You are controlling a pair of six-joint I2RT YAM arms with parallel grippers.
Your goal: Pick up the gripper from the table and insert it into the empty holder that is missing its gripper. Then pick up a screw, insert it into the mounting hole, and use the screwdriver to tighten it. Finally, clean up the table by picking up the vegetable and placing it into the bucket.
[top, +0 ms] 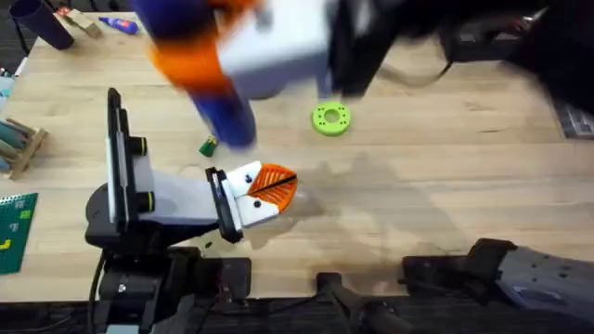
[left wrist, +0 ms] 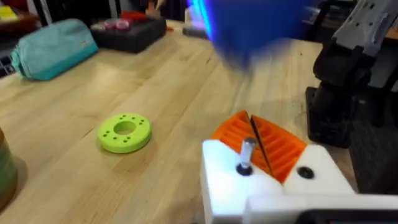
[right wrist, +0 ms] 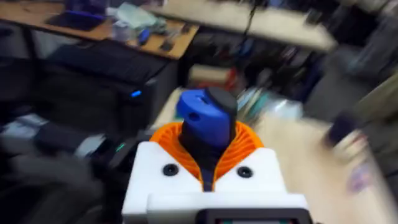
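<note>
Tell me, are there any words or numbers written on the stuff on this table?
None can be read.
Green flat board at the table's left edge: small yellow marks, too small to read.
Bright-blue thick-handled screwdriver: no writing visible.
Lime-green round disc with holes: no writing, only holes.
Small orange ribbed triangular gripper finger: a thin black stripe, no letters.
</note>
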